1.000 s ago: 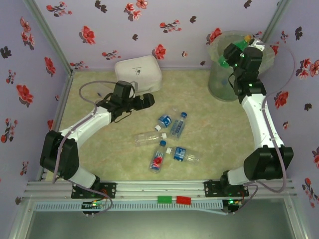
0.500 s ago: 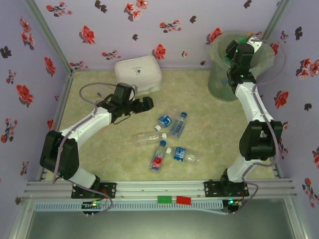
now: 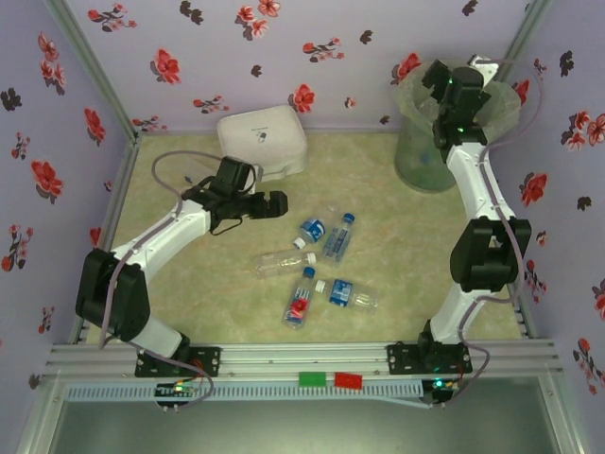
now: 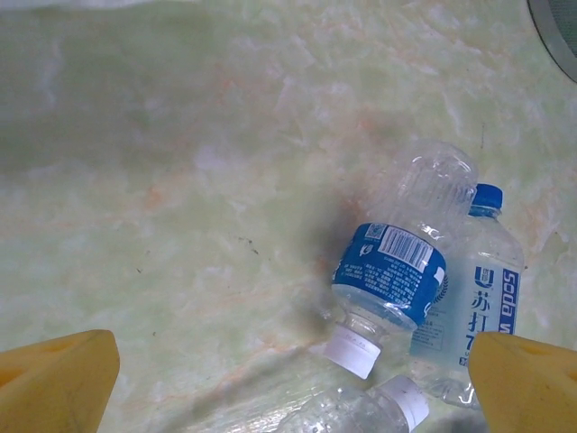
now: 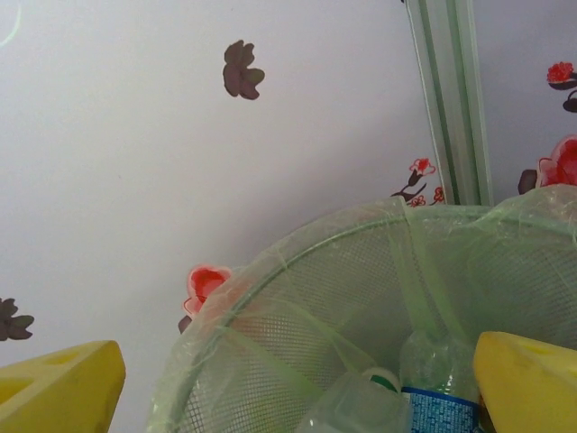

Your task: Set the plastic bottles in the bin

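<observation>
Several plastic bottles lie in a loose group mid-table, among them a blue-labelled one (image 3: 312, 230), a blue-capped one (image 3: 338, 236) and a clear one (image 3: 282, 261). My left gripper (image 3: 274, 202) hovers just left of them, open and empty. In the left wrist view, the white-capped blue-labelled bottle (image 4: 397, 271) and the blue-capped bottle (image 4: 478, 302) lie ahead of the yellow fingertips (image 4: 54, 379). The bin (image 3: 416, 156) stands at the far right corner. My right gripper (image 3: 452, 83) is above its mouth, open and empty. Inside the mesh bin (image 5: 297, 271) stand a blue-labelled bottle (image 5: 439, 379) and a green-capped one (image 5: 370, 401).
A white square lidded box (image 3: 263, 142) sits at the back, just behind my left arm. Flowered walls close the table on three sides, and a metal corner post (image 5: 446, 99) rises right behind the bin.
My right gripper held a green bottle a second ago; it moved further over the bin and opened, and the bottle is gone from it. My left gripper shifted slightly towards the bottles.
</observation>
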Controlling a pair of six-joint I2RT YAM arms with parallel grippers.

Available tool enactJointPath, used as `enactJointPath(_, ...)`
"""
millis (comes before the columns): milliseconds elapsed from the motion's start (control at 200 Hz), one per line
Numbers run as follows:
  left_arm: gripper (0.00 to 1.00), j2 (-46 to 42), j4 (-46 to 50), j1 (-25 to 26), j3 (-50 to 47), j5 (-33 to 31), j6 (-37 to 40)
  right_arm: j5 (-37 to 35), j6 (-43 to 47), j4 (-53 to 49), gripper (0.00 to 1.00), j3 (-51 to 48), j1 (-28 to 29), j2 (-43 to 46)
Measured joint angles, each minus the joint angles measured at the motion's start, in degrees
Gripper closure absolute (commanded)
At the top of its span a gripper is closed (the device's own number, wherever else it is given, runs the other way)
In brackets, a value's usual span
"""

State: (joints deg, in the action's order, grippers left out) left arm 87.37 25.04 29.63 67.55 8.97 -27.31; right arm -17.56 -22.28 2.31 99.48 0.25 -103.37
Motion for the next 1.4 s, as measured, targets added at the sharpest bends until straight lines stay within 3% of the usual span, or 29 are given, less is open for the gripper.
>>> enactJointPath(365, 0.0, 0.0, 7.04, 0.17, 0.94, 2.49, 12.2, 8.04, -0.24, -9.75, 0.0, -3.39, 1.07, 10.86)
enactJointPath(675, 0.0, 0.0, 11.52, 4.0, -2.89, 4.98, 18.8, 13.31, -2.4, -18.38, 0.0, -20.57, 12.66, 24.87)
enactJointPath(895, 0.0, 0.48, 12.35, 6.91, -5.18, 5.2, 20.96, 14.95, -10.67, -22.6, 0.0, -37.38, 19.91, 30.56)
enactJointPath(1080, 0.01, 3.98, 12.76, 8.81, -5.53, 4.66, 22.86, 16.0, -20.52, -22.6, 0.0, -49.42, 21.68, 34.84)
enactJointPath(1400, 0.05, 7.41, 14.51, 10.91, -5.53, 3.1, 24.76, 18.8, -27.28, -19.58, 0.0, -53.16, 22.43, 35.17)
